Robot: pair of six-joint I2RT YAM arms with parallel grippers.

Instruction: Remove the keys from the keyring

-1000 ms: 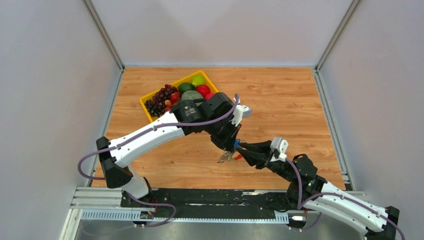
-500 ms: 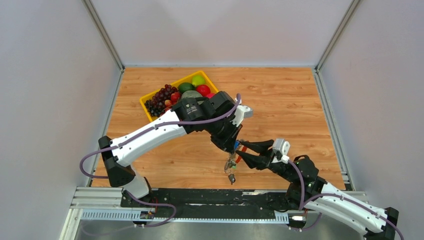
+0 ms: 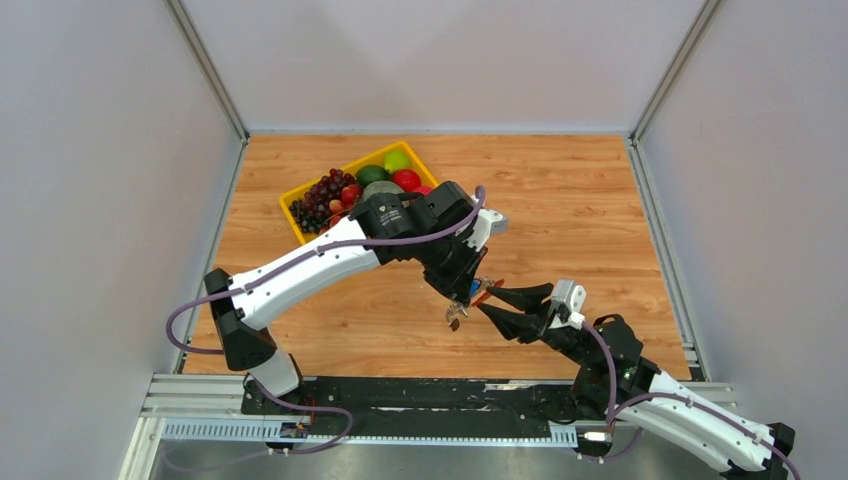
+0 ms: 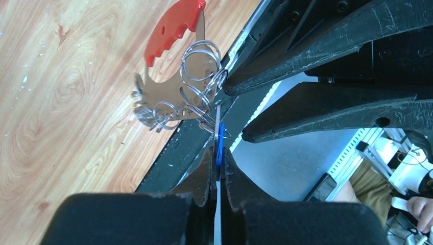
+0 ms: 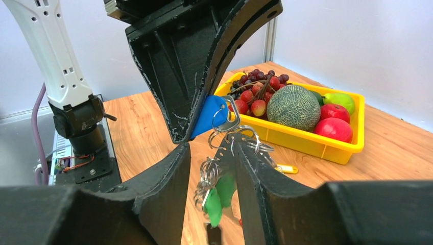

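My left gripper point(image 3: 468, 290) point(image 4: 218, 153) is shut on a blue-headed key point(image 4: 219, 145) point(image 5: 212, 113) and holds it above the table. The keyring point(image 4: 200, 66) point(image 5: 239, 138) point(image 3: 457, 314), a cluster of silvery rings with a red fob point(image 4: 171, 30), hangs from that key. A green-headed key point(image 5: 212, 200) dangles below the rings. My right gripper point(image 3: 488, 300) point(image 5: 211, 148) is open, with its fingers point(image 4: 327, 109) on either side of the cluster; the rings lie against one finger. A pale yellow-headed key point(image 5: 284, 169) lies loose on the table.
A yellow basket point(image 3: 300, 226) point(image 5: 352, 148) of fruit, with grapes, a melon and red and green fruit, stands at the back left under the left arm. Grey walls close in the wooden table point(image 3: 580, 200). A black rail point(image 3: 420, 395) runs along the near edge.
The right gripper opened off the keyring and drew slightly right. The cluster dropped to hang long half a second ago and now hangs shorter and higher under the left gripper.
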